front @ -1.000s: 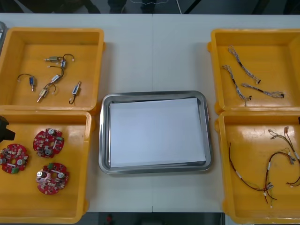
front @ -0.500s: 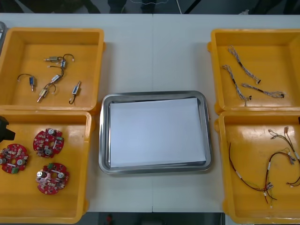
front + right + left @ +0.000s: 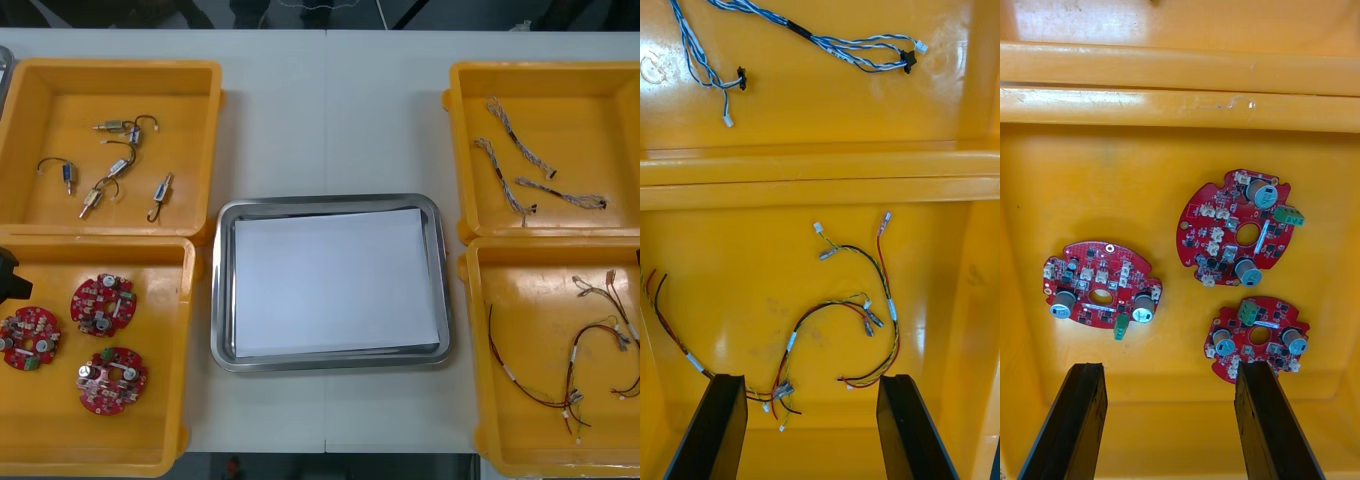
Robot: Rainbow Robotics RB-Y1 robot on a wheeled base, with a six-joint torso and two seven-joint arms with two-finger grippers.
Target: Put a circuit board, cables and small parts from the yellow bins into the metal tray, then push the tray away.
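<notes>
My left gripper (image 3: pixel 1169 424) hangs open over the near left yellow bin (image 3: pixel 150 420), with nothing between its fingers. Three round red circuit boards (image 3: pixel 1238 229) lie on the bin floor just beyond the fingertips; in the front view they sit at the bin's left (image 3: pixel 102 303). My right gripper (image 3: pixel 811 427) is open above the near right yellow bin (image 3: pixel 530 300), just short of a tangle of red and yellow cables (image 3: pixel 857 307). The metal tray (image 3: pixel 222 290), white inside, lies between the bins with nothing in it.
The far left bin (image 3: pixel 60 100) holds several small metal parts (image 3: pixel 115 165). Twisted blue and white cables (image 3: pixel 520 165) lie in the far right bin (image 3: pixel 590 110). A black piece of my left arm (image 3: pixel 8 272) shows at the table's left edge.
</notes>
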